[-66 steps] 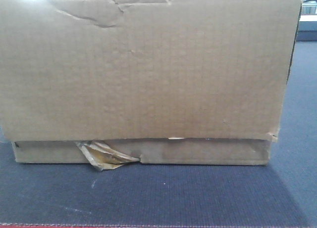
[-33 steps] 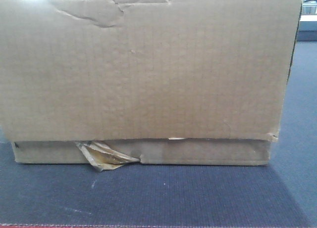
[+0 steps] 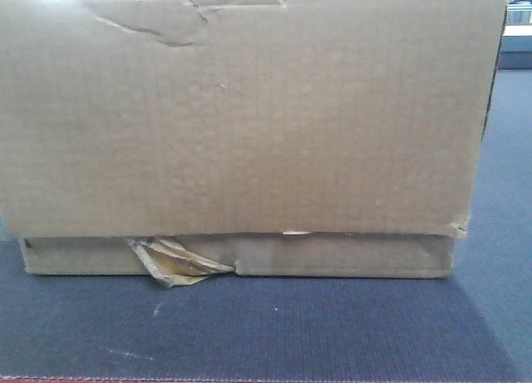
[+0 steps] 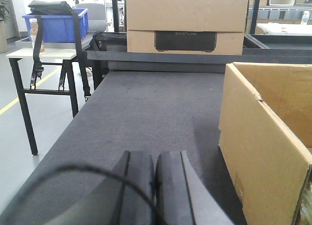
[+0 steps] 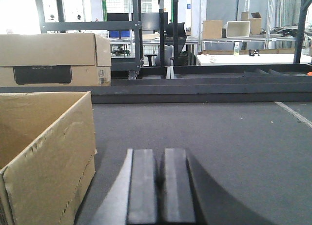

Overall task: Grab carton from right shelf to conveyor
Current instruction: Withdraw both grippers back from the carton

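Nothing has shifted since a second ago: the carton (image 3: 249, 117) sits as before on the conveyor (image 3: 274, 329), filling the front view. Its wall is plain brown corrugated cardboard, faintly ribbed, with sharp creases near the top left edge and a folded bottom flap showing as a narrower strip below. A wad of glossy tan packing tape (image 3: 176, 262) curls out from under that flap onto the belt. The belt is dark blue-grey, finely ribbed fabric, with a thin red rim at the near edge. From the wrist views the carton stands open-topped, its raw cut edges pale. The left claw (image 4: 153, 186) hangs over the belt just left of the carton, its two flat dark pads pressed together, holding nothing. The right claw (image 5: 160, 186) is likewise clenched and empty, on the carton's other side. Beyond the belt, a second cardboard box (image 4: 186, 24) with a dark label rests on a dark rack.
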Robot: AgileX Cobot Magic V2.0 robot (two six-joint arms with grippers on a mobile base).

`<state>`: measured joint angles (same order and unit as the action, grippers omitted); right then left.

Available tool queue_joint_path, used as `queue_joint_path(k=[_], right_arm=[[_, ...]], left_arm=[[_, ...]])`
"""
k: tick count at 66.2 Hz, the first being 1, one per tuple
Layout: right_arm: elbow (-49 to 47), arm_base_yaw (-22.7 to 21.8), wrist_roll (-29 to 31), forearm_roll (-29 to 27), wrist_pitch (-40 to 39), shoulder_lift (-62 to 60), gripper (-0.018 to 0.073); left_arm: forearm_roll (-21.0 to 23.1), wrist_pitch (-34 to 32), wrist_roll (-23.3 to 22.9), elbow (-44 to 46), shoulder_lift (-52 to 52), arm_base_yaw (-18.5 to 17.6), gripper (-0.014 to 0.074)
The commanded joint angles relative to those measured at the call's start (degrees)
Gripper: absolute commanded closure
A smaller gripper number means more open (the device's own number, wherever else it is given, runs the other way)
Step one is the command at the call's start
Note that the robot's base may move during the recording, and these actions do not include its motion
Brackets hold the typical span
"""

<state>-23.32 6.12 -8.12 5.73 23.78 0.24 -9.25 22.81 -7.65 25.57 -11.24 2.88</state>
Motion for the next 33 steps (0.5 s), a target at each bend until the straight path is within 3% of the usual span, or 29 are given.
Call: queue_joint_path(k=[1,8,19,33], right_arm=[[0.17,-0.23,0.07,0.48,-1.52,-0.24,0.0616],[0.17,-0.23,0.07,0.48,-1.52,-0.24,0.0616],[0.17,-0.23,0.07,0.48,-1.52,-0.24,0.0616],[0.17,-0.23,0.07,0.48,-1.52,-0.24,0.0616]], left_arm=[[0.03,-1.19,0.18,-0.12,0.2,0.07,0.0592],[0.16,-1.32,0.18,-0.12,0.21,0.07,0.0592],[4.44,-2.19,0.18,-2.52,1.92,0.07,0.0592],[5.92,-11.9,0.18,-14.46,9.95,0.07,0.0592]])
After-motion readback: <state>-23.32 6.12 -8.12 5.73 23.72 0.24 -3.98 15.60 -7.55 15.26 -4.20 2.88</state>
